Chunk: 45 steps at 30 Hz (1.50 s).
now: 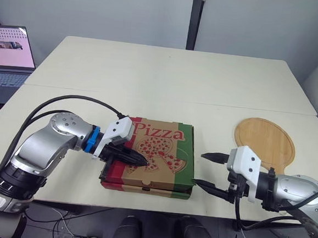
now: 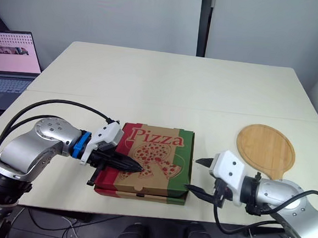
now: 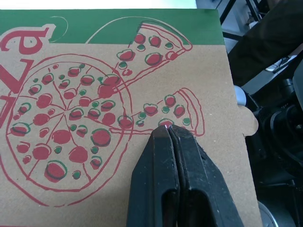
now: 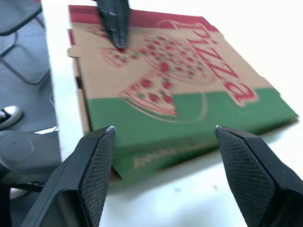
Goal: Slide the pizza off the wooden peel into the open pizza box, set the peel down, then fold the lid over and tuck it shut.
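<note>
Left gripper [image 1: 143,162], fingers pressed together, is pinning the pizza box [image 1: 164,152] lid toward 6 o'clock, while the spread right gripper [image 1: 200,168], hovering at 3 o'clock, should tuck it.

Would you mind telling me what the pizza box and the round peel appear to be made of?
The pizza box is probably cardboard: matte brown with red and green print, folded tab at its edge. The peel looks wooden: smooth light-brown face with faint grain.
</note>
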Available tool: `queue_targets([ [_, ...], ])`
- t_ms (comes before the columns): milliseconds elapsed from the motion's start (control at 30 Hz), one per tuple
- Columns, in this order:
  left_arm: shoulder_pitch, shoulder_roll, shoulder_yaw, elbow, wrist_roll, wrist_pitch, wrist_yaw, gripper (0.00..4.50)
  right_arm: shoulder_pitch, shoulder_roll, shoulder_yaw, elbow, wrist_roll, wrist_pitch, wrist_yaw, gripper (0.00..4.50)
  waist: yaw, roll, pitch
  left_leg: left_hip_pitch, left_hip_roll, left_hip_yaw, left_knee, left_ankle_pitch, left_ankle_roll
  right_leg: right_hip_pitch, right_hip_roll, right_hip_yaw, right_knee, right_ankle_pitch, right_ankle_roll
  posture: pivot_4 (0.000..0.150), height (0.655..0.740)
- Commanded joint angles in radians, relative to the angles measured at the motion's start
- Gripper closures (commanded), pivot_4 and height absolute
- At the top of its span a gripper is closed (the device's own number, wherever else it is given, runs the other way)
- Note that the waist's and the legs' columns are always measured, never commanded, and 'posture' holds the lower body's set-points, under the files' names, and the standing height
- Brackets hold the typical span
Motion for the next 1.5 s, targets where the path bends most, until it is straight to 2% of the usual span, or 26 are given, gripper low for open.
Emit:
queue_targets([
  [33,0.008,0.008,0.000,0.003,0.016,-0.002,0.007,4.50,0.052,-0.033,0.008,0.029,-0.074,-0.064,0.005,0.90,0.000,0.000,0.000,0.000,0.000,0.000,0.000,0.000,0.000,0.000,0.000,0.000,0.000,0.000,0.000,0.150,0.7306],
  [133,0.005,0.005,0.000,0.006,0.017,-0.002,0.008,4.50,0.072,-0.014,0.082,0.065,-0.131,-0.125,0.000,1.53,-0.003,0.000,0.000,0.001,0.000,0.000,0.000,0.000,0.000,0.000,0.000,0.000,0.000,0.000,0.000,0.150,0.7306],
  [400,0.002,0.006,0.003,0.006,0.015,0.001,0.009,4.50,0.023,0.077,0.215,0.124,-0.161,-0.193,0.017,4.42,-0.003,0.000,0.000,0.000,0.000,0.000,0.000,0.000,0.000,0.000,0.000,0.000,0.000,0.000,0.000,0.150,0.7306],
  [700,0.000,0.003,0.004,0.003,0.014,0.006,0.013,4.50,0.013,0.123,0.221,0.117,-0.087,-0.146,0.038,4.47,-0.002,0.000,0.000,0.000,0.000,0.000,0.000,0.000,0.000,0.000,0.000,0.000,0.000,0.000,0.000,0.150,0.7306],
  [833,0.002,0.002,0.002,-0.001,0.012,0.007,0.017,4.50,0.033,0.064,0.232,0.114,-0.145,-0.160,0.044,4.47,-0.002,0.000,0.000,0.000,0.000,0.000,0.000,0.000,0.000,0.000,0.000,0.000,0.000,0.000,0.000,0.150,0.7306],
  [1133,0.002,-0.005,-0.002,0.003,0.017,0.002,0.019,4.50,0.083,-0.017,0.113,0.084,-0.111,-0.157,0.068,4.47,-0.001,0.000,0.000,0.000,0.000,0.000,0.000,0.000,0.000,0.000,0.000,0.000,0.000,0.000,0.000,0.150,0.7306],
  [1267,0.001,-0.007,0.000,0.007,0.016,0.002,0.019,4.50,0.014,-0.001,0.024,0.056,0.007,-0.109,0.068,4.47,-0.003,0.000,0.000,0.000,0.000,0.000,0.000,0.000,0.000,0.000,0.000,0.000,0.000,0.000,0.000,0.150,0.7306],
  [1333,-0.001,-0.009,0.000,0.009,0.016,0.003,0.019,4.50,-0.034,0.014,0.057,0.039,0.031,-0.088,0.059,4.47,-0.003,0.000,0.000,0.000,0.000,0.000,0.000,0.000,0.000,0.000,0.000,0.000,0.000,0.000,0.000,0.150,0.7306],
  [1500,-0.004,-0.010,0.011,0.008,0.009,0.008,0.021,4.50,-0.109,0.071,0.224,0.048,-0.024,-0.083,0.032,4.47,-0.001,0.000,0.000,0.000,0.000,-0.001,0.000,0.000,0.000,0.000,0.000,0.000,0.000,0.000,0.000,0.150,0.7306],
])
